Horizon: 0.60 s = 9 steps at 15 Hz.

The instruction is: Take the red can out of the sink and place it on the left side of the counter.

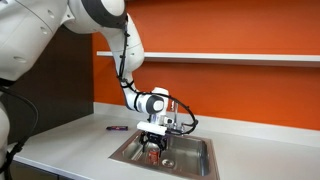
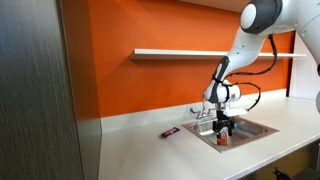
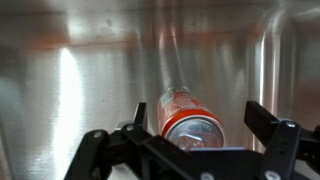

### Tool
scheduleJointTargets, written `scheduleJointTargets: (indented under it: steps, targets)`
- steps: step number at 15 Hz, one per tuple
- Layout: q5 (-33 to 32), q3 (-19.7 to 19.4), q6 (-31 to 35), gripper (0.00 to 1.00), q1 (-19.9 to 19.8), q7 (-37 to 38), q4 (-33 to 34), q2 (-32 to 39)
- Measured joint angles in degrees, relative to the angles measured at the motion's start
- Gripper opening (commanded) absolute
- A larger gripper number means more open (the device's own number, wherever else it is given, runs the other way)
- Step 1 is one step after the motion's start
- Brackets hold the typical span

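The red can (image 3: 184, 106) stands in the sink (image 3: 60, 90), seen from above with its silvery top toward the wrist camera. My gripper (image 3: 198, 120) is open with one finger on each side of the can; a gap shows on the right side. In both exterior views the gripper (image 1: 152, 143) (image 2: 222, 128) reaches down into the sink (image 1: 192, 158) (image 2: 256, 128), and a bit of the red can (image 1: 153, 154) (image 2: 224, 141) shows below the fingers. The light counter (image 1: 65, 148) (image 2: 140, 152) runs along the orange wall.
A small flat purple object (image 1: 117, 128) (image 2: 170, 132) lies on the counter beside the sink. A chrome faucet (image 1: 186, 122) (image 2: 200, 111) stands behind the basin. A white wall shelf (image 1: 230, 57) (image 2: 180, 52) hangs above. The sink walls are close around the gripper.
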Motion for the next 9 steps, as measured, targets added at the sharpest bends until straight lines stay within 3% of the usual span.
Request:
scheduleJointTargets:
  steps: [9]
  targets:
    - [0.1,1.6,4.0,1.0,-0.3,0.0,-1.2,0.5]
